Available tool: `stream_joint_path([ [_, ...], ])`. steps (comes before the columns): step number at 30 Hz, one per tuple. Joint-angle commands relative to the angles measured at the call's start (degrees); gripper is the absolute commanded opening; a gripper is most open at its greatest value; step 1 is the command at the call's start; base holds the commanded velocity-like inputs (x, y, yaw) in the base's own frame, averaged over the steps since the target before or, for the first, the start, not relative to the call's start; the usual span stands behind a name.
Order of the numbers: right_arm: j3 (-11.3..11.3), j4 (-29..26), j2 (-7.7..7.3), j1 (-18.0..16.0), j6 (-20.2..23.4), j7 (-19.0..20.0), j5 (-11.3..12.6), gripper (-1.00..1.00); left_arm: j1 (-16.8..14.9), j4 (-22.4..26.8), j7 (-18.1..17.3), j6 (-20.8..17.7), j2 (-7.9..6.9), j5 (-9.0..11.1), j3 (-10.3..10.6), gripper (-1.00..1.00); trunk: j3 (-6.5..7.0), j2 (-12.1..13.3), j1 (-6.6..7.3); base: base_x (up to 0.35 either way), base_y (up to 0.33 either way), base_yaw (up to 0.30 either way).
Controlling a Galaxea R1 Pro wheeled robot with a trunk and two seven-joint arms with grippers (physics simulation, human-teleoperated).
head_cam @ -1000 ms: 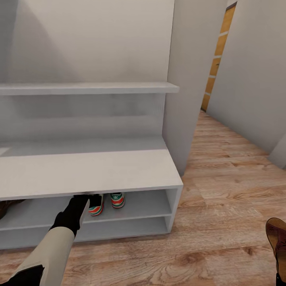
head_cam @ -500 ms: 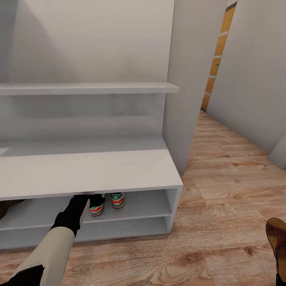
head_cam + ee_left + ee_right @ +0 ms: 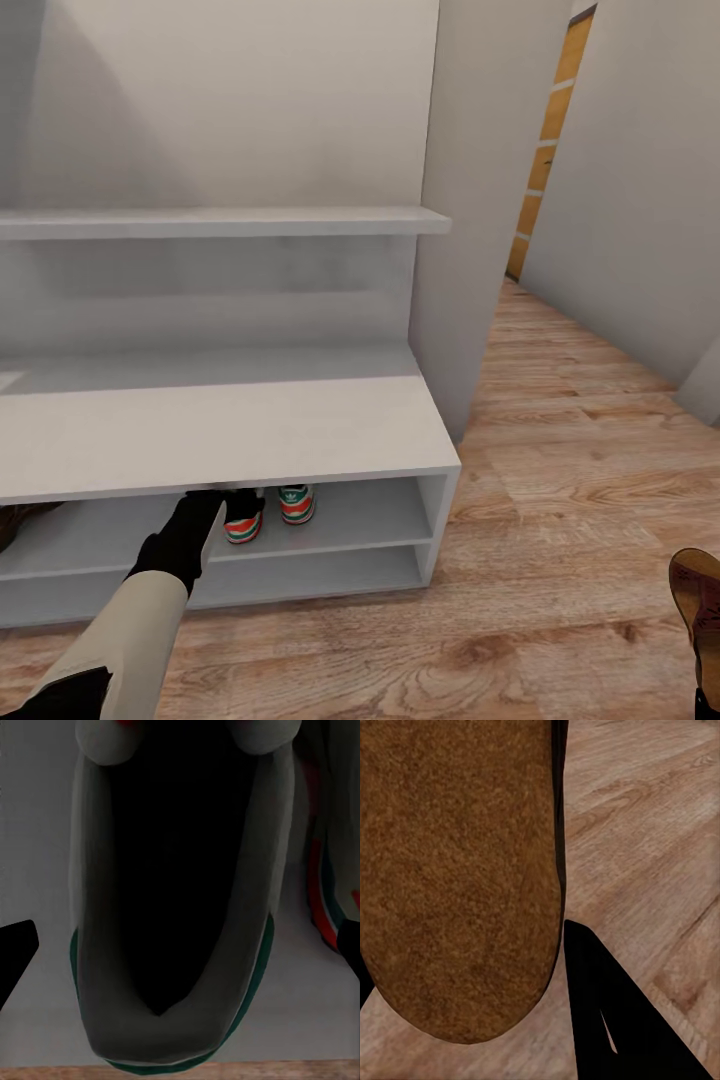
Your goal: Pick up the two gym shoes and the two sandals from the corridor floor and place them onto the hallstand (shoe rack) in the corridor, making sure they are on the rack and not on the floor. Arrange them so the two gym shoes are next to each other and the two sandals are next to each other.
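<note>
The left gripper (image 3: 232,505), fingers spread wide of the gym shoe (image 3: 172,907) resting beside its mate (image 3: 296,503) on the hallstand's upper shelf (image 3: 370,515), should withdraw straight out without nudging either shoe.

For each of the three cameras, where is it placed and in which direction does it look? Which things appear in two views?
Head view: from the robot's head, forward and down at the hallstand and corridor floor; the left arm reaches its upper shelf.
Left wrist view: near the left gripper, looking into a gym shoe; dark fingertips flank it.
Right wrist view: near the right gripper, looking past a sandal to the floor; two dark fingers show.
Shared: both gym shoes with head view; sandal too.
</note>
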State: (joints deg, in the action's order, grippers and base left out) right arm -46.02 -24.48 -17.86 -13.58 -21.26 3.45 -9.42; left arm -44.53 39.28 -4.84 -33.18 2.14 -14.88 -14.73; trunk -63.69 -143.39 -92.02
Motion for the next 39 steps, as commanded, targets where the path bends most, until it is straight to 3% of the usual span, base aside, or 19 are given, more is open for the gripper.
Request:
stream_joint_path([
  [1, -0.48, 0.05, 0.02, -0.06, -0.18, 0.42, -0.25, -1.0, -0.03, 0.08, -0.51, -0.22, 0.08, -0.59, -0.38, 1.0, -0.05, -0.02, 0.01, -0.012, 0.0, 0.0],
  [14, -0.48, 0.12, 0.03, -0.08, -0.18, 0.42, -0.25, -1.0, 0.33, 0.09, -0.52, -0.21, 0.05, -0.59, -0.39, 1.0, -0.05, -0.02, 0.01, -0.263, 0.024, 0.0],
  [28, -0.49, 0.13, 0.03, -0.1, -0.27, 0.47, -0.25, -1.0, 1.14, 0.1, -0.65, 0.38, -0.2, -0.5, -0.55, 1.0, -0.05, -0.02, 0.01, -0.287, 0.203, 0.0],
  [34, -0.48, 0.31, 0.04, -0.08, -0.27, 0.5, -0.25, -1.0, 6.33, 0.11, -1.21, 10.24, -1.08, -0.1, -0.7, 1.0, -0.05, -0.02, 0.01, -0.274, 0.224, 0.0],
  [39, -0.47, 0.48, 0.07, -0.06, -0.27, 0.51, -0.28, -1.0, 11.9, 0.29, -1.65, 16.11, -2.19, 2.19, -0.73, 1.0, -0.05, -0.02, 0.01, -0.273, 0.224, 0.0],
])
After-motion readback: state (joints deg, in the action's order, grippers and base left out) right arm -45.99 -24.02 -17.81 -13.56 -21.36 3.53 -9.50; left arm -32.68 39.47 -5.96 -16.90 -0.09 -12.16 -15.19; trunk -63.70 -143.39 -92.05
